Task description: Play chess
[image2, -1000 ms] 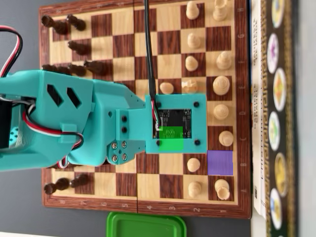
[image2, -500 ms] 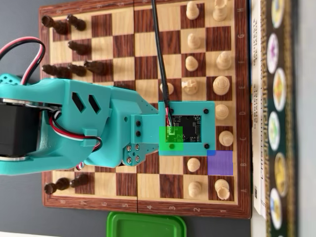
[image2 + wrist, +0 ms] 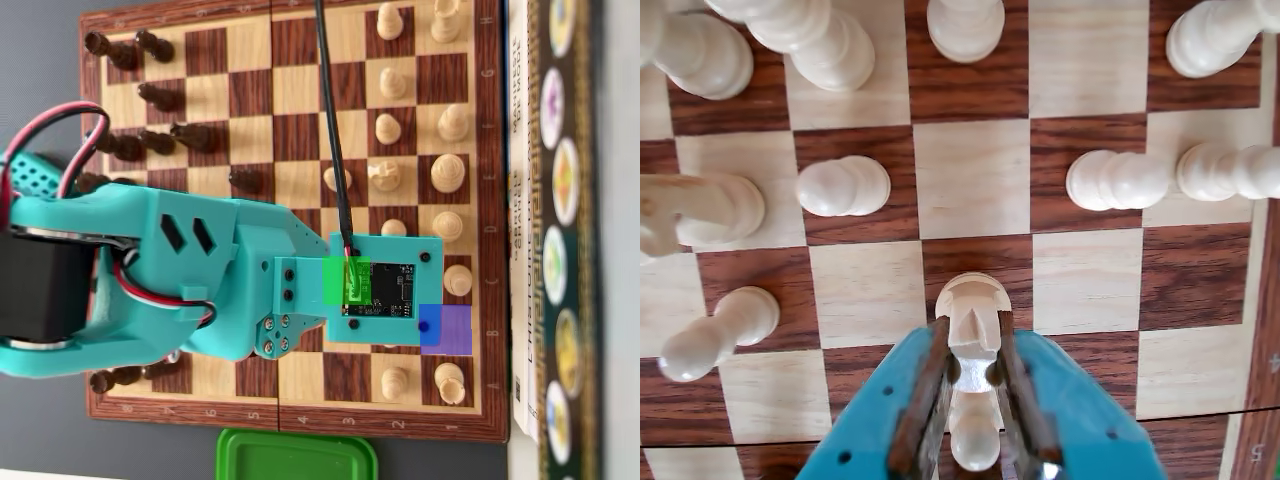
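White chess piece (image 3: pixel 973 335) is held between the two fingers of the pincer (image 3: pixel 973 385) in the wrist view, above a dark square of the chessboard (image 3: pixel 975 175). The pincer is closed on its body, both fingers touching it. One white pawn stands right by the fingers, the other white pieces well apart.

Teal printed arm (image 3: pixel 190 285) with silver screws, red, black and white wires near its black motor (image 3: pixel 40 290), a black cable to the wrist's circuit board (image 3: pixel 380 288), brown-padded fingers (image 3: pixel 923 400).
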`<state>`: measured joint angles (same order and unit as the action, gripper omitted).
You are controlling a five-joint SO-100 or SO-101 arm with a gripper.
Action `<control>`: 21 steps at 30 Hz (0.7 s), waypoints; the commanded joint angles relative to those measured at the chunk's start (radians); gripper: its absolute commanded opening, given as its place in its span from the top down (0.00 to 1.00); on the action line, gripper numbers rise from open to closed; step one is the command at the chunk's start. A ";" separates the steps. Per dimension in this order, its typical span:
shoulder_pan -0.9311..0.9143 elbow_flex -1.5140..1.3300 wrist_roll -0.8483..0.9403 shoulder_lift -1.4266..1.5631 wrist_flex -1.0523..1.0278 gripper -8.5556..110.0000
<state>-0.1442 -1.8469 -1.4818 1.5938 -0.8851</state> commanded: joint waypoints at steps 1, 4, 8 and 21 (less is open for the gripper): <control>-0.009 0.014 0.005 -0.012 0.008 0.91; -0.009 0.014 0.005 -0.015 0.012 0.91; -0.009 0.015 0.005 -0.015 0.014 0.91; -0.021 0.043 0.018 -0.014 0.005 0.91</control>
<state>-0.1488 -1.8423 -1.4788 1.5785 -0.8820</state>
